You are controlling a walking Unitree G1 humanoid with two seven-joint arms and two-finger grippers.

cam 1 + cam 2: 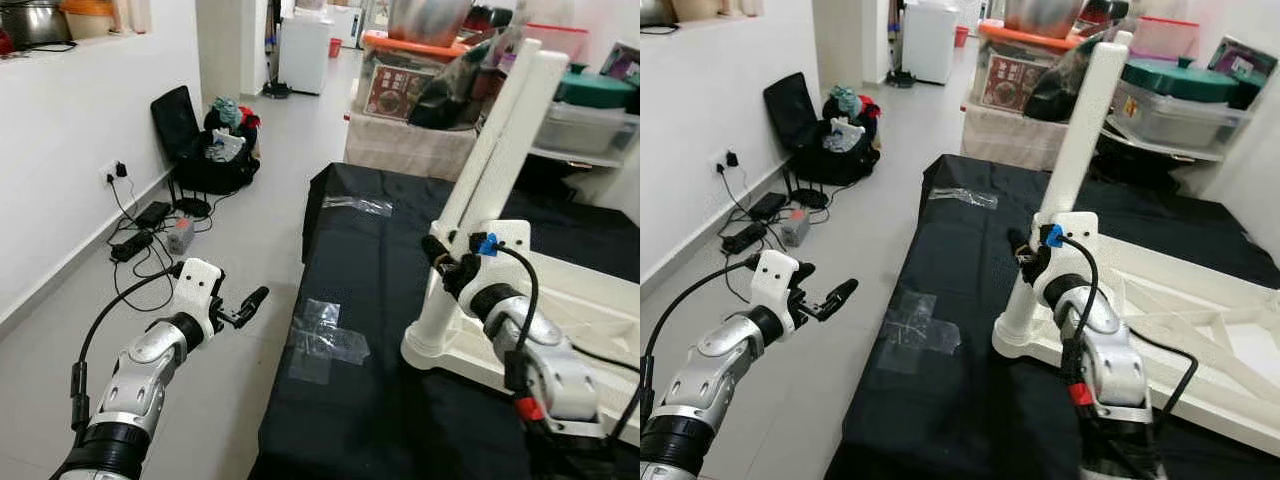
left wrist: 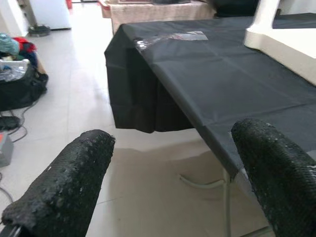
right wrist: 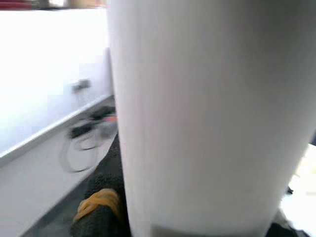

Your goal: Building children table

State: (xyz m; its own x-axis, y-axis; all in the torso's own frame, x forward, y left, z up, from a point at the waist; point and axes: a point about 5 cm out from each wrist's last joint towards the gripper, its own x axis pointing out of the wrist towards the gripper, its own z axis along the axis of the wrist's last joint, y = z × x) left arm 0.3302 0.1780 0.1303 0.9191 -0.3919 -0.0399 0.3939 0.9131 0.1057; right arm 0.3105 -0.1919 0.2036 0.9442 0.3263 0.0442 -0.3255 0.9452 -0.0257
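White plastic fills the right half of the head views: the upturned children's table lies on a worktop draped in black cloth, its flat top down and two tall white legs, one behind the other, rising at a slight tilt toward the upper right of the frame. The nearer leg's base sits in the near left corner of the table, close to the middle of the picture.

The right end effector is pressed against the lower part of that leg, just above its base. In the right wrist view the leg's pale surface stands right before the camera, with a black finger bearing a yellow band at its side; whether the fingers are clenched on the leg cannot be told.

The left end effector hangs in the lower left of the frame, out over the grey floor just beside the worktop's left edge, touching nothing. Its fingers are spread wide apart and hold nothing, as the left wrist view makes plain.

Two patches of clear tape lie on the black cloth, one near the table's corner and one farther back. Along the white wall at the left, cables trail from a socket, and a black bag with clothes rests beyond them. Storage boxes crowd the upper right of the frame.
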